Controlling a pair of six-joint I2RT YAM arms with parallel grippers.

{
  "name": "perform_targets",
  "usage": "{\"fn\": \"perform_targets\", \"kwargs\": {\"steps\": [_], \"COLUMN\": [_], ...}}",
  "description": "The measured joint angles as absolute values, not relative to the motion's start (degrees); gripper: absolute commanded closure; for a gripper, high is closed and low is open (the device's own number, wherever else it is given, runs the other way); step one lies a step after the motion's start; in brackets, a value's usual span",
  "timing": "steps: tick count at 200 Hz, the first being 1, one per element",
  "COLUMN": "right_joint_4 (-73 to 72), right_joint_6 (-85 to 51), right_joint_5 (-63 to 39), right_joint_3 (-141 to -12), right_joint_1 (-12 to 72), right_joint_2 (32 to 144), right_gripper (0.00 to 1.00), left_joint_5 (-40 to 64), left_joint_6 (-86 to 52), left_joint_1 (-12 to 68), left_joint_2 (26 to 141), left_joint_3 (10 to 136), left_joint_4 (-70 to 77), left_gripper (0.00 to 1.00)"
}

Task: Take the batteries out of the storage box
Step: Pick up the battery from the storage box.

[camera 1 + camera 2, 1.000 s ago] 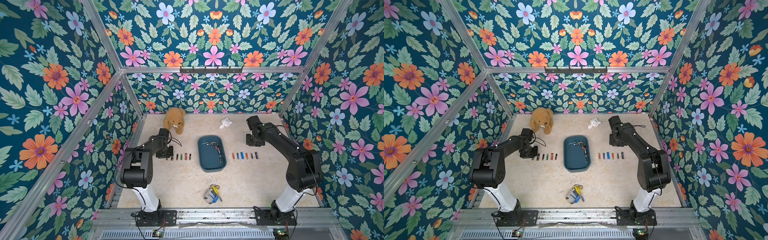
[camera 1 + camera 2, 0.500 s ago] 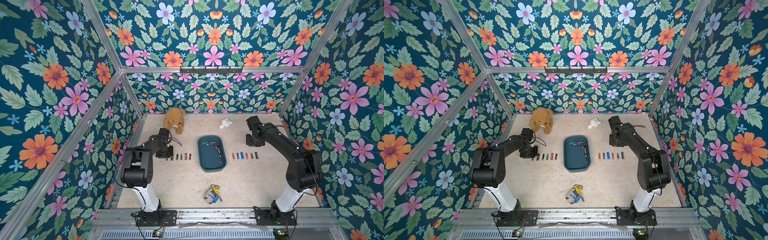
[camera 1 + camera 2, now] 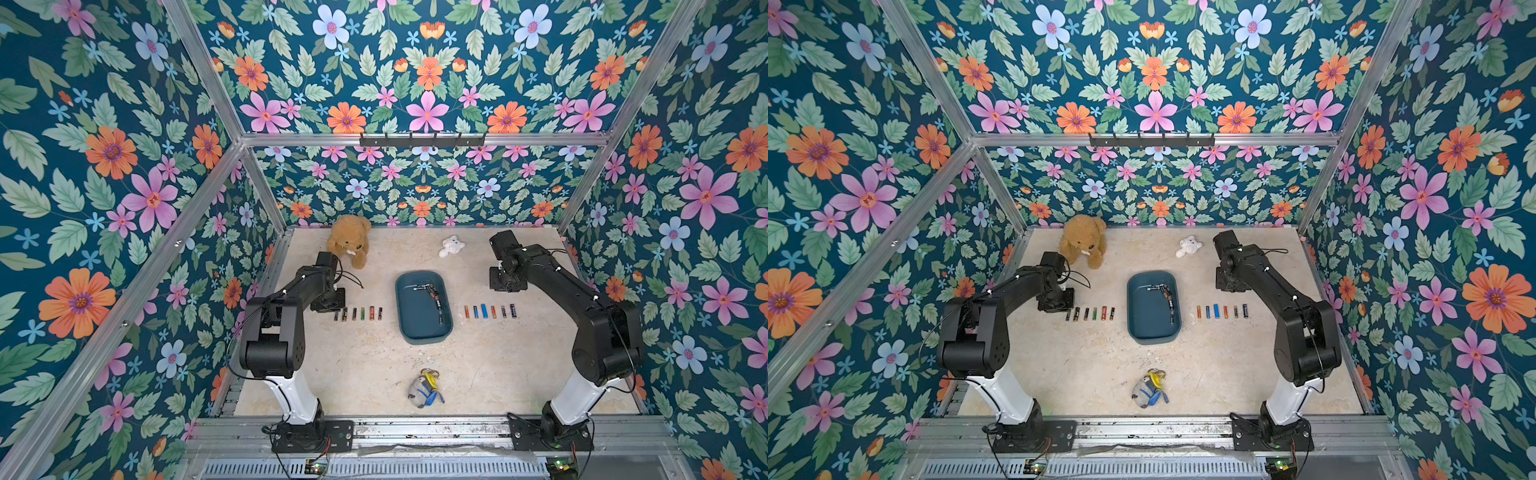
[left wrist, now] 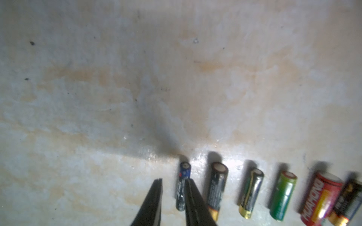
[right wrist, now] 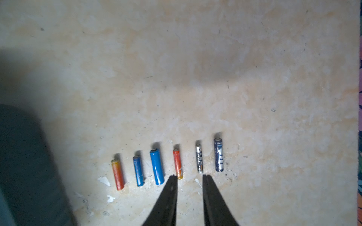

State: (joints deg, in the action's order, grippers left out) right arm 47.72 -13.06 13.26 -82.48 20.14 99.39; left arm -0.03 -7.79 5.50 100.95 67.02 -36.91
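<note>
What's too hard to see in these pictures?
- Both top views: batteries in the storage box too small to count.
- Left wrist view: thin battery partly hidden behind the left gripper.
- Left wrist view: black end battery cut off by the edge.
- Right wrist view: storage box blurred, cut off by the edge.

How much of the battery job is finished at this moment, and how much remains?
Left: twelve are still out, six in the left row and six in the right row on the table beside the storage box. In hand: nothing is gripped; the left hand is open at the slim end battery of its row, the right hand open near its row. Done: a few batteries lie in the box.
</note>
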Motion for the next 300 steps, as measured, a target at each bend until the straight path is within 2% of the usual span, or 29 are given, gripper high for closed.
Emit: {"fn": "perform_targets", "kwargs": {"steps": [71,123,210,300], "right_joint_4": [50.46,51.7,56.25,58.57], "right_joint_6": [-16.86,-19.66,-20.14,-22.61], "right_joint_5": [14.48,13.85,15.27,15.09], "right_joint_3": [-93.19,-99.79,-112.31,-111.7], "right_joint_1": [31.68,39.22,43.88,43.99], "right_joint_2": [104.44,113.91,126.41,131.13], "right_gripper": [0.72,0.71,0.71,0.68], "left_joint_5": [0.05,0.71,2.28,2.79], "left_joint_6": [-9.15,-10.55,-12.67,-14.35], "left_joint_1": [5.5,5.67,6.76,10.59], "left_joint_2": [96.44,93.95,90.85,90.91], "left_joint_3": [71.33,71.4,67.31,65.71], "left_joint_4": [-39.88,-40.75,-40.29,-39.42], "left_gripper": [0.71,0.69,0.65,0.63]}}
